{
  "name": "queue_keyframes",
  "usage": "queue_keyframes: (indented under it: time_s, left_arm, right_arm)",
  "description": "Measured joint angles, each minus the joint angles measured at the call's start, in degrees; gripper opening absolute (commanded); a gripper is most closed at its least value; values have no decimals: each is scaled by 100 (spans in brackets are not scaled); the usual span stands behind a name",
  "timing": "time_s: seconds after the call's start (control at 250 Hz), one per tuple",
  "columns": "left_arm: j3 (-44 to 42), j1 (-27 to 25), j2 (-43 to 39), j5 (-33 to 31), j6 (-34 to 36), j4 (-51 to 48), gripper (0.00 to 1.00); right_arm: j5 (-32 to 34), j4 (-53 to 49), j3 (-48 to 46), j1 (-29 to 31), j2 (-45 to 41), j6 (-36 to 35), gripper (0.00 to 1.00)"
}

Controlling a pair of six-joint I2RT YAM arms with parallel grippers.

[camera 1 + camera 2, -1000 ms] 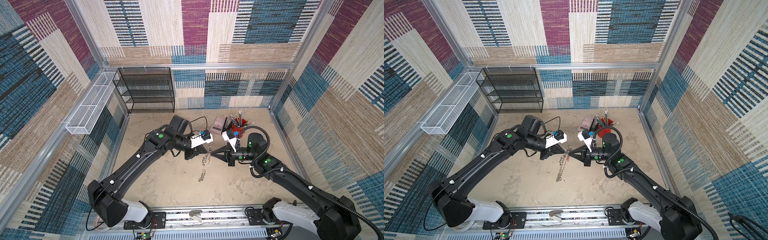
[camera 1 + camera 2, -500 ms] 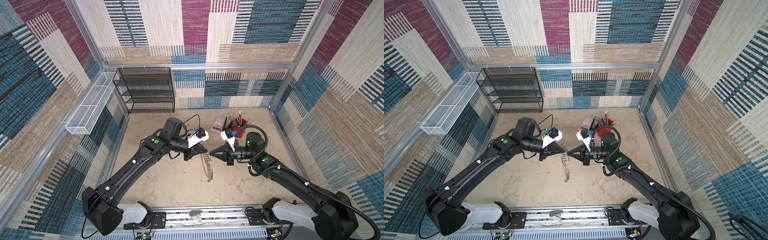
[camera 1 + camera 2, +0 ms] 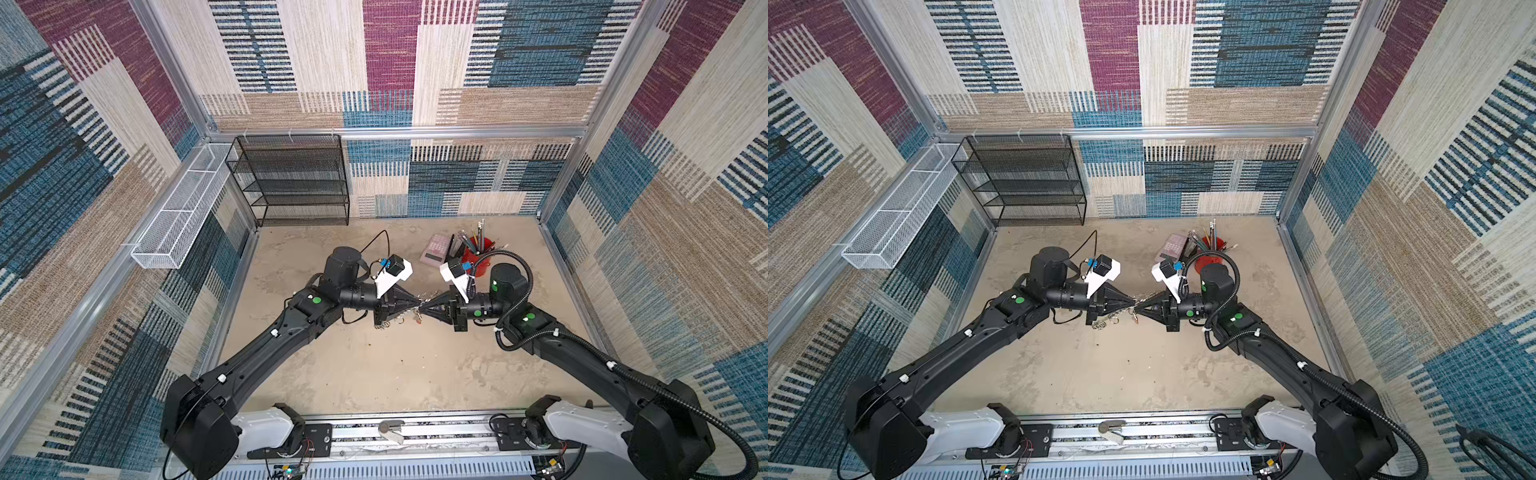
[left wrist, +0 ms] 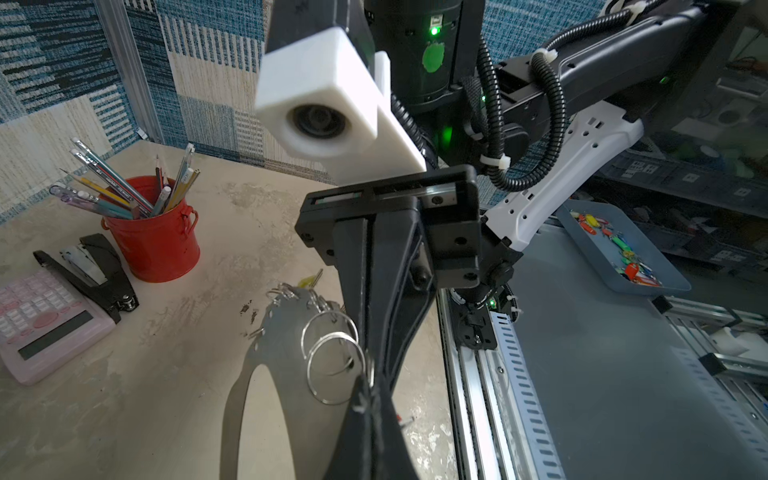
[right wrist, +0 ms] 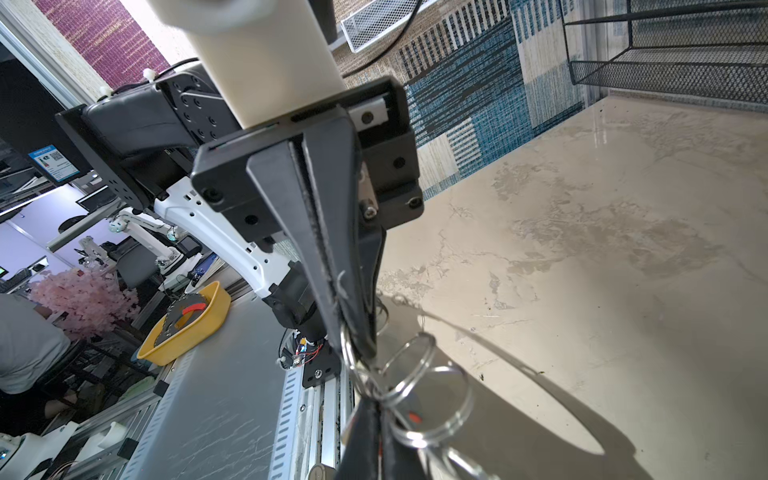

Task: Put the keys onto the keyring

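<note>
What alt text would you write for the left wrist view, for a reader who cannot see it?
The left gripper and the right gripper meet tip to tip, both shut on the grey, ring-edged keyring above a beige table. On it stand a red pencil pot, a black stapler and a pink calculator.

Top views, stereo pair: high overhead, distant, angled down; both cover the whole counter (image 3: 374, 374) almost identically.
Left wrist view: close behind the left claw (image 4: 368, 415), facing the right claw (image 4: 369, 365) head-on.
Right wrist view: close behind the right claw, facing the left claw.
Shared by both: the meeting claw tips, counter beneath.
</note>
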Motion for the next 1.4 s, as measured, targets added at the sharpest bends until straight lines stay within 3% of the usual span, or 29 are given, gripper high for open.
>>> queue_keyframes:
  time_s: [0.168,0.352,0.756,0.908,1.068,1.4]
  left_arm:
    - [-326,9,-13,114,-492,684,0]
    - [-485,-4,-98,184,-813,1099,0]
    - [-776,-39,-245,216,-966,1316,0]
    - [-898,-39,-245,214,-1152,1635,0]
    - [-1034,-39,-238,197,-1364,2031,0]
    - [-1276,-33,-190,151,-1943,2798,0]
  right_arm:
    - [9,-81,2,0,-2,22,0]
    - [146,-116,13,0,-92,20,17]
    - [820,-452,-44,-306,-745,-4,27]
    - [968,-595,-17,-420,-935,-4,35]
    - [925,-562,31,-437,-898,-2,42]
    - [470,-254,85,-420,-557,105,44]
